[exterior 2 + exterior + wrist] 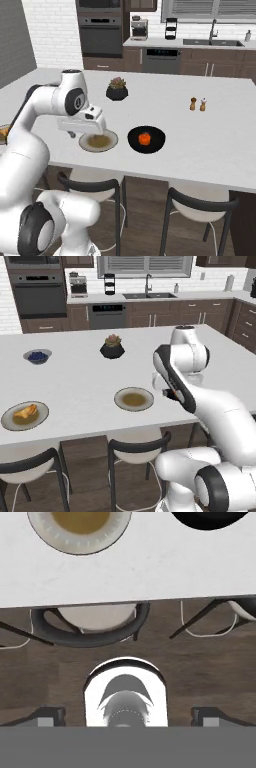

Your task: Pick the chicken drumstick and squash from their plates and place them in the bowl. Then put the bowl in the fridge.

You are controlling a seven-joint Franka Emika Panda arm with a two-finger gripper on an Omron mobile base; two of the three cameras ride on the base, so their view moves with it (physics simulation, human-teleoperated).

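on the white table [75,386], going left to right in the left base view: one grey-rimmed plate [25,415] near the front edge carries the single chicken drumstick [26,412], a lumpy golden-tan piece. behind it sits one small grey bowl of blueberries [37,356]. further right stands one black faceted plant pot [112,349] with a small succulent. in front of that lies the second plate [134,399], round and flat, its olive-brown centre bare.

in the right base view, the hand [82,131] hangs over the far-left rim of that second plate [99,141]; i cannot tell how wide its fingers stand. just beside the plate to the right is the one glossy black bowl [146,139], wide and shallow, with the single round orange-red squash [144,138] inside it. well to the right stand two small shakers [198,104], side by side.

three round-seated stools [95,192] with dark curved backs tuck under the table's front edge.
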